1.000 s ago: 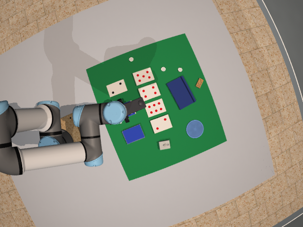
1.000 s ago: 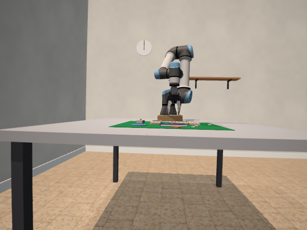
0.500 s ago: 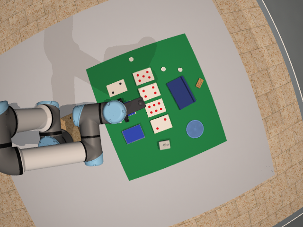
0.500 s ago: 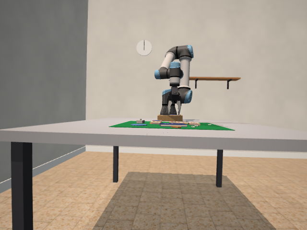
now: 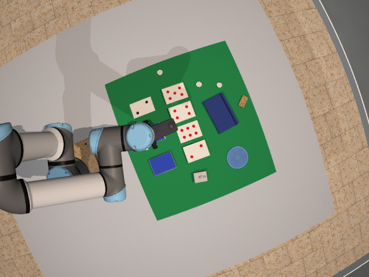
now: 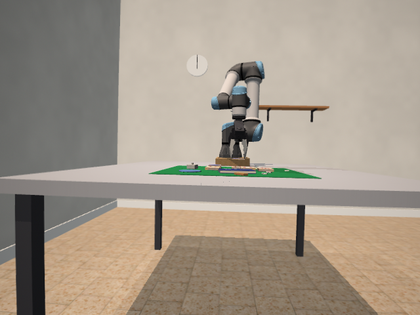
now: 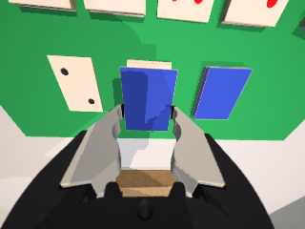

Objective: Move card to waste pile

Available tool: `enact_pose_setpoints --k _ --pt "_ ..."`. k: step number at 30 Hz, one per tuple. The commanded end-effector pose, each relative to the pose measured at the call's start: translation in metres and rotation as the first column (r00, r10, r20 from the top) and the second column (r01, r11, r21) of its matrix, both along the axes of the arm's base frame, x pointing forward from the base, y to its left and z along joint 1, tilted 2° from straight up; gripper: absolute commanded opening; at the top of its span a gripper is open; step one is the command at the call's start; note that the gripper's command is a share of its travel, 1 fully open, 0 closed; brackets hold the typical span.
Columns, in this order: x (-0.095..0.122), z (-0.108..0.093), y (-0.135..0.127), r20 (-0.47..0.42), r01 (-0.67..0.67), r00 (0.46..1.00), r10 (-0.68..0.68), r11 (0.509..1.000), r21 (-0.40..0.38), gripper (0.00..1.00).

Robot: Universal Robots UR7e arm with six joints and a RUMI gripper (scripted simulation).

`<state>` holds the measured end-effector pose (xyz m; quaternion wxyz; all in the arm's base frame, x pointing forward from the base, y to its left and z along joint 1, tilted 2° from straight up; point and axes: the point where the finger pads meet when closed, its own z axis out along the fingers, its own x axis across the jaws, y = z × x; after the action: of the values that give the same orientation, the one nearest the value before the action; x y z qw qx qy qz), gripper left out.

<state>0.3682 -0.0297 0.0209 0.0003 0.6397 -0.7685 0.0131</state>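
Note:
My gripper [image 7: 148, 105] is shut on a blue-backed card [image 7: 148, 97], gripping it by its two long edges and holding it flat a little above the green mat [image 5: 190, 125]. Right under the card lies the waste pile [image 7: 149, 63], of which only a cream strip shows past the card's far edge. The face-down blue stock [image 7: 223, 93] lies on the mat just to the right of it, and shows in the overhead view [image 5: 162, 163]. In the overhead view the wrist hides most of the held card [image 5: 160, 138]. In the side view the gripper [image 6: 238, 149] hangs above the mat.
A card with two black pips [image 5: 142, 107] lies left of the waste pile. A column of red-pip cards [image 5: 181, 111] runs behind. A dark blue box [image 5: 220, 112], blue disc [image 5: 237, 157], small grey block [image 5: 200, 176], cork piece [image 5: 243, 101] and white chips [image 5: 198, 84] also sit on the mat.

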Motion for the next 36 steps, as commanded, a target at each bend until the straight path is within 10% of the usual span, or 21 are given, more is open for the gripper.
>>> enact_pose_setpoints --k 1,36 --pt "-0.001 -0.011 0.000 -0.003 0.000 1.000 0.000 1.000 0.000 0.38" --pt "0.001 -0.032 -0.001 -0.001 0.001 1.000 -0.001 1.000 -0.001 0.38"
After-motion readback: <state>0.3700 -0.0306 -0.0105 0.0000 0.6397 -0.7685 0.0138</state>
